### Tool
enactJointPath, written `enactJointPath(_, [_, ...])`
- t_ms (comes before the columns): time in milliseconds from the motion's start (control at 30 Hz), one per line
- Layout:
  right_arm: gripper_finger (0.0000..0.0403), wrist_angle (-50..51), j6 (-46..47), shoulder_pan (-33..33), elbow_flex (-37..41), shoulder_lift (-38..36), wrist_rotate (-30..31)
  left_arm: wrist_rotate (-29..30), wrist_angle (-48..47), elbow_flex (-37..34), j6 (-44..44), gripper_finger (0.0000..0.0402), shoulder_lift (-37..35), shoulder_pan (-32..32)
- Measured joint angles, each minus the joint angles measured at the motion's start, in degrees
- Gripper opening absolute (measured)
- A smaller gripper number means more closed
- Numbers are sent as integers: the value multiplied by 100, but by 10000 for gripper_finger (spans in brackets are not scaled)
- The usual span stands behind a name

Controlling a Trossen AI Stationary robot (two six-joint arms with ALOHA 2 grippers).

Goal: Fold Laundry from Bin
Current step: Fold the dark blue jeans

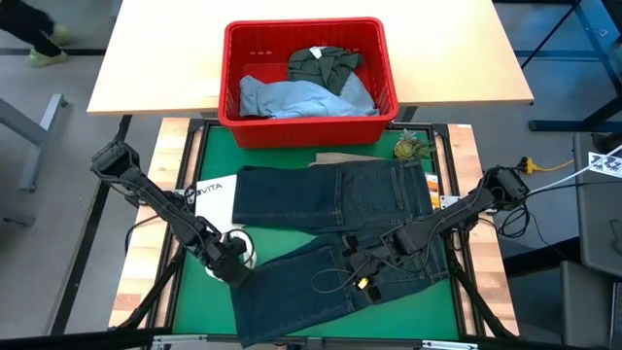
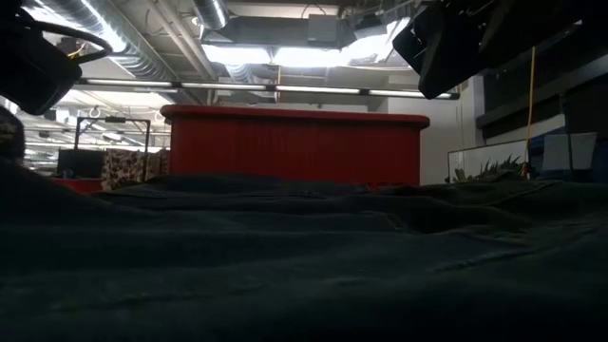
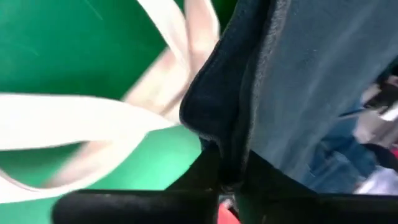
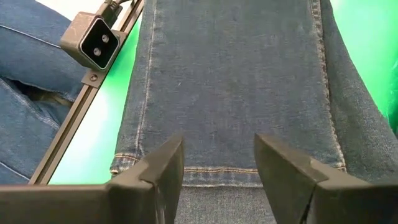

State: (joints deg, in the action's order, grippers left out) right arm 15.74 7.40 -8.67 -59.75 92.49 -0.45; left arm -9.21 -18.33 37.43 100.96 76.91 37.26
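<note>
so the left gripper (image 1: 233, 268) is clamped on the edge of the dark navy jeans (image 1: 335, 199), you can see the denim hem pinched right between its fingers in the left wrist view. It sits at the jeans' left side, next to the white tote bag (image 1: 219, 199). The right gripper (image 1: 362, 264) hangs over the lower leg with its fingers (image 4: 163, 171) spread apart, holding nothing, hem just ahead of it in its own view

The jeans lie doubled over, both halves with their long axis running roughly left to right across the green mat (image 1: 190, 292), so I'd guess each arm takes its own end for the next fold; the right one needs to come down on the denim first

Rest of the laundry (image 1: 306, 92) sits in the red bin (image 1: 233, 122) at the far side, on the wooden table (image 1: 155, 58). Small green thing (image 1: 410, 147) by the waistband, can't tell what it is
</note>
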Motion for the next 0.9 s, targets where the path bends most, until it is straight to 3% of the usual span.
enactJointPath(367, [192,-584,-46,0,0,-2,-173,316,1861,1,236,8,-3,-231])
enactJointPath(633, [192,-1653,-903,-235,1,-2,-404,746,2609,1,22,10,-5,-838])
enactJointPath(900, [192,-2724,-1918,-705,0,-2,243,971,2956,0,-276,10,-5,-1468])
